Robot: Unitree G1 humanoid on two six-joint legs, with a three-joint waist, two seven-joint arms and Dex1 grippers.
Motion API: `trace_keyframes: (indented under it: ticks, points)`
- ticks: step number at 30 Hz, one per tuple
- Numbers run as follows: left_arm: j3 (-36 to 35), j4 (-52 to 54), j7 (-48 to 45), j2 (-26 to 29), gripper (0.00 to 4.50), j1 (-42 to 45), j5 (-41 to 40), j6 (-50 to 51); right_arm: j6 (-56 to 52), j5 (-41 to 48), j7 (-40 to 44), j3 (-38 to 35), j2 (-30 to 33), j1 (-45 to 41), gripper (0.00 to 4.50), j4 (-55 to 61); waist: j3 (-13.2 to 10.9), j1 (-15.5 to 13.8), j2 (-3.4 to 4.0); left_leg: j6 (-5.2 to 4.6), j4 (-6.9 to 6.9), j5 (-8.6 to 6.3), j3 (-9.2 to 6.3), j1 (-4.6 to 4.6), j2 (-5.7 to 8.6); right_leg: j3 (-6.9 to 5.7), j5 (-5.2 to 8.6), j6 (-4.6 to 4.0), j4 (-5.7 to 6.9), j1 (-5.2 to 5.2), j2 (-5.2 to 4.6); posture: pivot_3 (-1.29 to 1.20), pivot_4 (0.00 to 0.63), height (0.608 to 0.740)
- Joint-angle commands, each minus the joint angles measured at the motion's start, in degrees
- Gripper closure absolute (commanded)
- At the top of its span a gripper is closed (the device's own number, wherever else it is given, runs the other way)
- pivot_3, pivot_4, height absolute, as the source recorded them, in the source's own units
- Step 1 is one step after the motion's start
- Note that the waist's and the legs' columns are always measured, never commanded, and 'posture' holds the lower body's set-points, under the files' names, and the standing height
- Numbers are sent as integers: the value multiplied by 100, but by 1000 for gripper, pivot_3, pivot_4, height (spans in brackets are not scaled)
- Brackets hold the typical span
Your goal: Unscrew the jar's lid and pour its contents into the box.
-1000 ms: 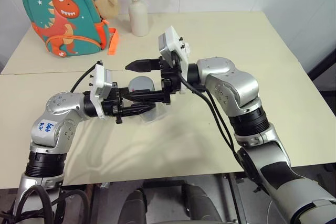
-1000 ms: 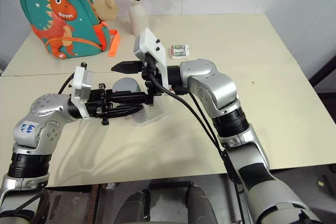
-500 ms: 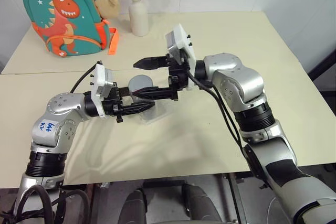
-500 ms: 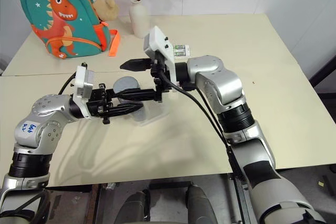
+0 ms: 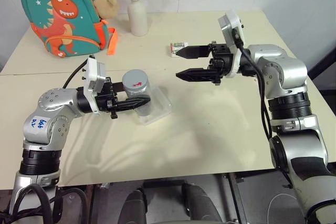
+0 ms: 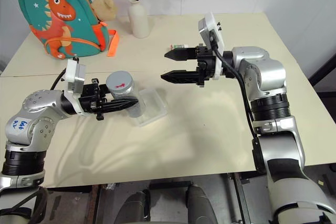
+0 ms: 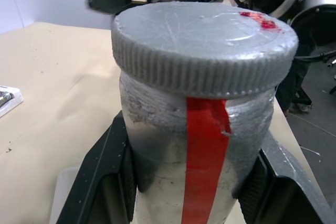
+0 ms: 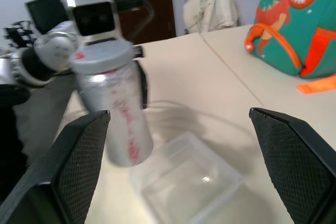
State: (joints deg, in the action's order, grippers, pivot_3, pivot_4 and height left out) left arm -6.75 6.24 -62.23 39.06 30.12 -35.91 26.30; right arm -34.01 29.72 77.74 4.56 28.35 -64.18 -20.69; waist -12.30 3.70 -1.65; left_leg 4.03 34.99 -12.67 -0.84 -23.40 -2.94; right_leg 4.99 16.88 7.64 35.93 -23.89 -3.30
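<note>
A small white sticker with blue handwritten characters is seen on the left arm's elbow joint, at the lower left of the left eye view; the characters cannot be made out with certainty. No printed words, brands or numbers can be read on anything else.

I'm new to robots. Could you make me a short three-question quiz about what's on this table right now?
1. True or false: the lid is off the jar.
2. Which gripper holds the jar: A left, B right, C neither?
3. Fill in: the clear box lies on the ____.

Key
1. False; the lid sits on the jar.
2. A; the right gripper stands open, apart from the jar.
3. Table, beside the jar.
</note>
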Motion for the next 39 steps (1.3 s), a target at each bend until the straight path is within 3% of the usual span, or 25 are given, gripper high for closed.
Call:
trace_keyframes:
  ticks: [1,9,24,29,39]
  points:
    - [-153,180,-23,98,2519,54,-97,11,-97,247,-42,-143,-263,-211,38,326,0,26,0,0,0,0,-1,1,0,0,0,0,2,0,0,0,150,740]
    - [-71,250,67,15,2519,86,-91,115,-223,26,-668,333,-887,179,38,1344,0,60,0,1,2,0,-3,-1,-2,0,0,0,4,0,2,0,150,740]
    - [40,339,158,-147,2519,-26,-92,127,-209,-301,-1212,614,-1460,-115,38,903,0,82,0,1,4,0,-3,-1,-1,0,0,1,6,0,1,0,150,740]
    - [42,376,187,-154,2519,-79,-109,123,-127,-365,-1210,519,-1380,-165,38,710,0,87,0,1,4,0,-3,0,-1,0,-1,1,7,0,1,0,150,740]
    - [25,435,224,-155,2519,-186,-119,83,15,-401,-833,293,-613,99,38,460,0,73,0,1,4,0,-3,-1,-1,0,-1,1,5,0,1,0,150,740]
